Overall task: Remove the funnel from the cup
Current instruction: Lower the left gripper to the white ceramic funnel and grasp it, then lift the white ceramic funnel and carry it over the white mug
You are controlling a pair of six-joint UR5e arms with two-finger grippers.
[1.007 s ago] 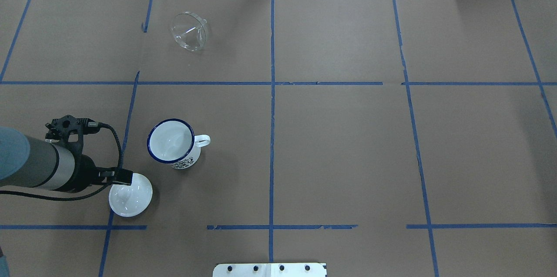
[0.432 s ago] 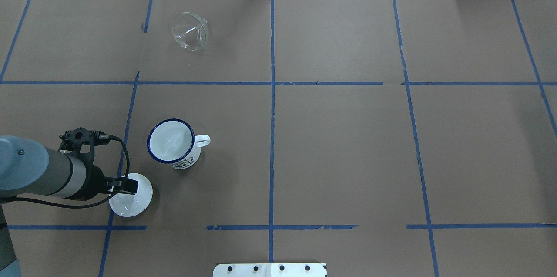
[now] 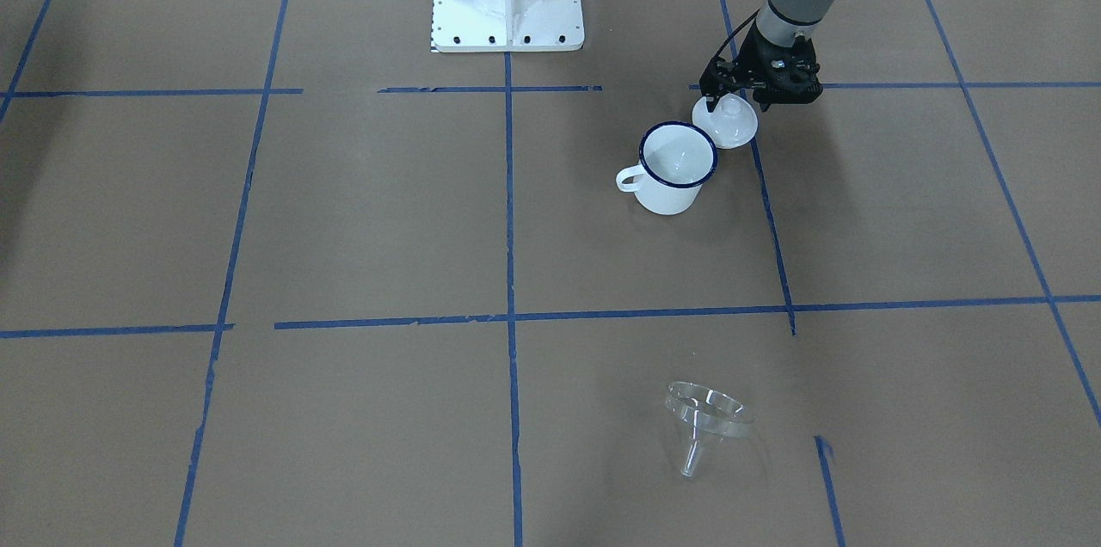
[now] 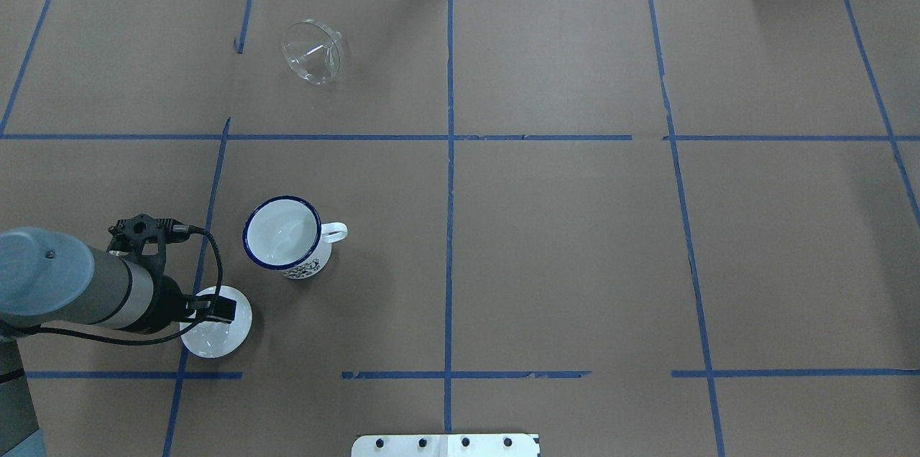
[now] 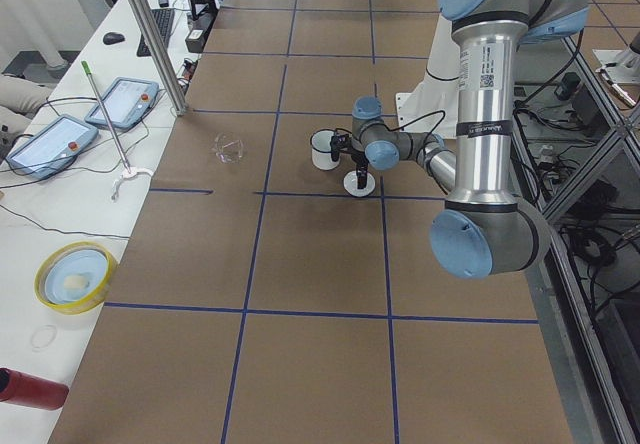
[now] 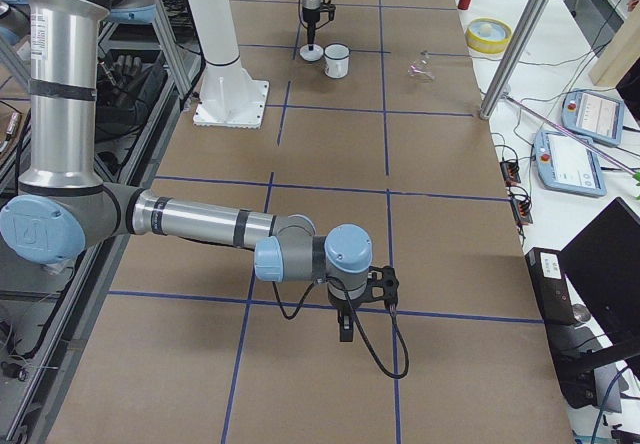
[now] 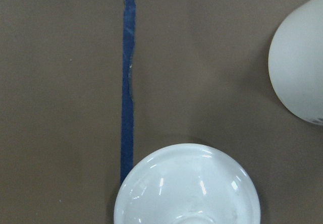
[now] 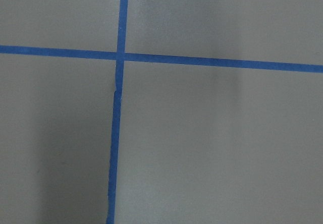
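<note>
Seeing the funnel (image 4: pixel 313 52) out of the cup (image 4: pixel 282 233): it lies on its side on the surface (image 4: pixel 575 241), well apart from the cup, one grid cell further from the robot's base. The cup is upright, with its handle toward the centre line and nothing inside. A white lid (image 4: pixel 215 338) sits just beside the cup. I read the left gripper (image 3: pixel 734 102) as hanging over that lid, its fingers spread either side of the knob and gripping nothing. The right gripper (image 6: pixel 345 332) is high over bare surface far off, and I can't tell its state.
</note>
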